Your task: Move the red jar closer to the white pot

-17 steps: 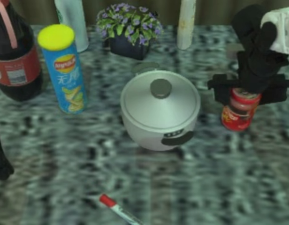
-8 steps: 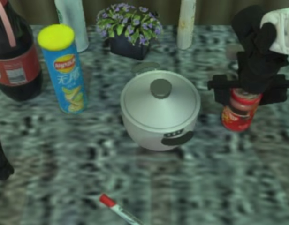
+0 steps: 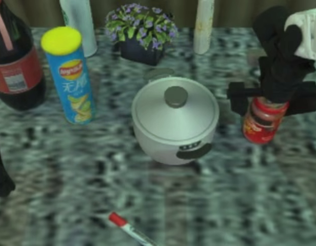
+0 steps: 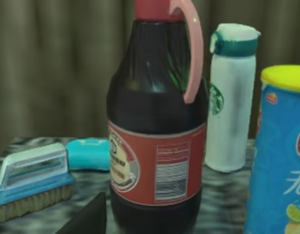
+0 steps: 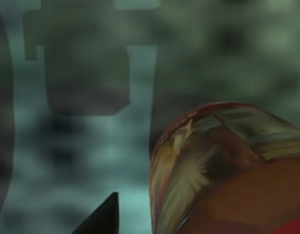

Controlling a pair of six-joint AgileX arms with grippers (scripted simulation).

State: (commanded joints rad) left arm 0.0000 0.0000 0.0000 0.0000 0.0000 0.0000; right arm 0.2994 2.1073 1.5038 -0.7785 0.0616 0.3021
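Top view is showing our right claw (image 3: 271, 96) sitting over the red jar (image 3: 262, 121) on the right side of the table (image 3: 199, 205), its black fingers coming down on either side of the red lid and closing against the jar. The jar is tilting slightly, with its lower end leaning toward the left. It is standing near the white pot (image 3: 175, 121), which is occupying the middle of the table, and a strip of bare table is separating the two. The pot is wearing its domed lid with the grey knob, and the black oval mark is facing the near edge.

Right wrist view is giving us the jar (image 5: 228, 170) from very close, its label filling much of the picture above the mottled table (image 5: 91, 161).

Our left arm is staying parked at the near left edge, with only a dark part (image 3: 0, 177) showing; we cannot tell how its claw is standing. Left wrist view is looking at the dark soy sauce bottle (image 4: 157, 141), the blue chips can (image 4: 281, 161), a white tumbler (image 4: 231, 97) and a blue brush (image 4: 30, 178).

Along the far side we are seeing a flower pot (image 3: 141, 32) with purple flowers, and a red-capped marker (image 3: 128, 229) is lying at the near edge.
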